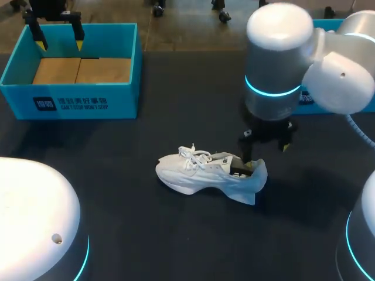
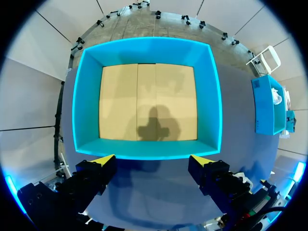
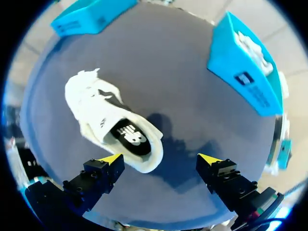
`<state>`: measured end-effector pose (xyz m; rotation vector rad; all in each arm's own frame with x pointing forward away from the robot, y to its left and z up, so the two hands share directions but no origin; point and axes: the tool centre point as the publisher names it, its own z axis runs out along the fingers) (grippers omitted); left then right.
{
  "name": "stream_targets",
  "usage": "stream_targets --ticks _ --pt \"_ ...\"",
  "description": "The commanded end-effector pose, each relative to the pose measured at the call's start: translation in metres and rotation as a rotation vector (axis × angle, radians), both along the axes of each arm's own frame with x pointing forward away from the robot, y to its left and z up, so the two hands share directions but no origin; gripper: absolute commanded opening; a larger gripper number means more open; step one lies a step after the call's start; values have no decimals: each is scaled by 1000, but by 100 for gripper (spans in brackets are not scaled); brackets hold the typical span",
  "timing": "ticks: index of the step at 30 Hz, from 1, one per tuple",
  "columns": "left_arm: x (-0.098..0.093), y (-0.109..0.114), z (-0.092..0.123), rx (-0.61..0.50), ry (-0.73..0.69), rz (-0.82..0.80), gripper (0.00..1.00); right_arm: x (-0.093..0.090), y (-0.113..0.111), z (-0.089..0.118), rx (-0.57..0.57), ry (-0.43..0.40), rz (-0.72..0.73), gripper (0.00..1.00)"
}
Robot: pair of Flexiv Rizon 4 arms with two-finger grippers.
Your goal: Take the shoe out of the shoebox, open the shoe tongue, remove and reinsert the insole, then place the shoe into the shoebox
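Observation:
A white shoe (image 1: pixel 208 172) lies on the dark table near the middle, laces to the left and heel to the right. Its dark insole (image 3: pixel 127 137) shows inside the opening. My right gripper (image 1: pixel 266 146) hovers just above the heel, open, with nothing between its fingers; in the right wrist view the shoe (image 3: pixel 101 115) lies ahead of the gripper (image 3: pixel 161 160), its heel close to one finger. The blue shoebox (image 1: pixel 76 99) stands at the back left, holding nothing. My left gripper (image 1: pixel 58 40) hangs open over it, and the shoebox (image 2: pixel 147 149) fills the view ahead of that gripper (image 2: pixel 153 161).
A second blue box (image 1: pixel 328 26) stands at the back right, partly hidden by my right arm; the right wrist view shows something white inside that box (image 3: pixel 245 72). Bare dark table surrounds the shoe.

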<state>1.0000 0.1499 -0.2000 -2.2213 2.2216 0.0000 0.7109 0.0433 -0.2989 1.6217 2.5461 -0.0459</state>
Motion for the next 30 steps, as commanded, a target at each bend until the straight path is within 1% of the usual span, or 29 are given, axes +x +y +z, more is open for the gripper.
stream_targets --ticks 1,15,16,18,19,20,21,24,25,27,28,29,30 --pt "0 0 0 0 0 0 100 -4 -11 6 19 8 119 100" --pt "0 0 0 0 0 0 100 -4 -11 6 19 8 119 100" --pt "0 0 0 0 0 0 100 -4 -6 7 33 -23 225 100" --pt "0 0 0 0 0 0 100 -10 -5 11 47 -89 384 100" --pt "0 0 0 0 0 0 100 -12 -6 12 58 -104 446 100" --pt "0 0 0 0 0 0 100 -18 -7 14 68 -120 574 100" --pt "0 0 0 0 0 0 100 -22 -7 15 80 -142 665 100" --pt "0 0 0 0 0 0 100 -30 -8 17 75 -153 899 100" --pt "0 0 0 0 0 0 100 -31 -8 17 50 -169 961 100" --pt "0 0 0 0 0 0 100 -33 -9 16 72 -177 1090 100" --pt "0 0 0 0 0 0 100 -33 -9 16 59 -193 1139 100" --pt "0 0 0 0 0 0 100 -33 -10 16 83 -180 1181 100" --pt "0 0 0 0 0 0 100 -32 -11 16 84 -172 1207 100"
